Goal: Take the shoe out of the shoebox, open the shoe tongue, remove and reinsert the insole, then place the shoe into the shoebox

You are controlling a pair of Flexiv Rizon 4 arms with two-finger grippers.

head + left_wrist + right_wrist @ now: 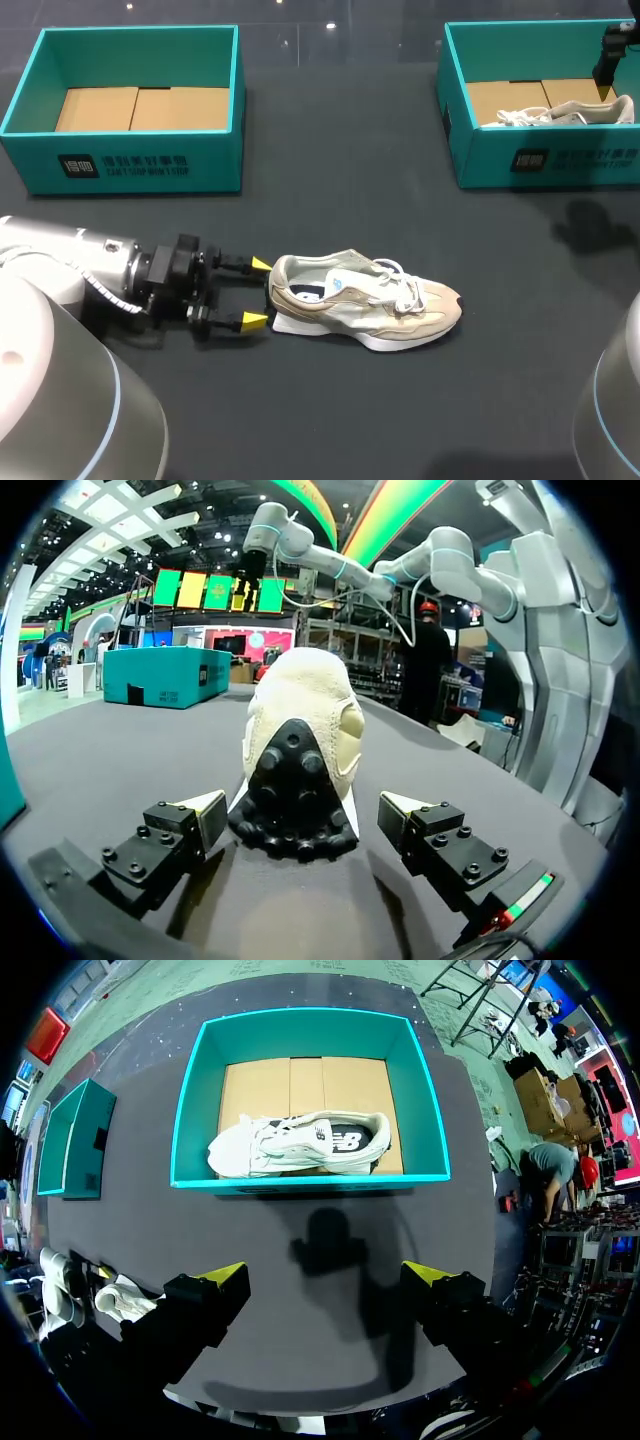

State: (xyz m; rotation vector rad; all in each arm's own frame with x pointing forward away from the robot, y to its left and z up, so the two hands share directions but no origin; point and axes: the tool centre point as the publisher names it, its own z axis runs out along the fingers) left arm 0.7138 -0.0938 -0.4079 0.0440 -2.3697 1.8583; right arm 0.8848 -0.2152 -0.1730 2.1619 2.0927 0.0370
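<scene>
Dark desk [330, 160]: beige sneaker [365, 300] upright, heel between fingers of released left end effector [257, 292]; right end effector [325, 1272], released, hangs high near teal shoebox [300, 1030].

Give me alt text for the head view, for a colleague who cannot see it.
A beige mesh sneaker lies on the dark table, its heel just ahead of the open left gripper. Two teal cardboard shoeboxes sit at the far side: the left shoebox holds no shoe, the right shoebox holds a pale sneaker.
</scene>
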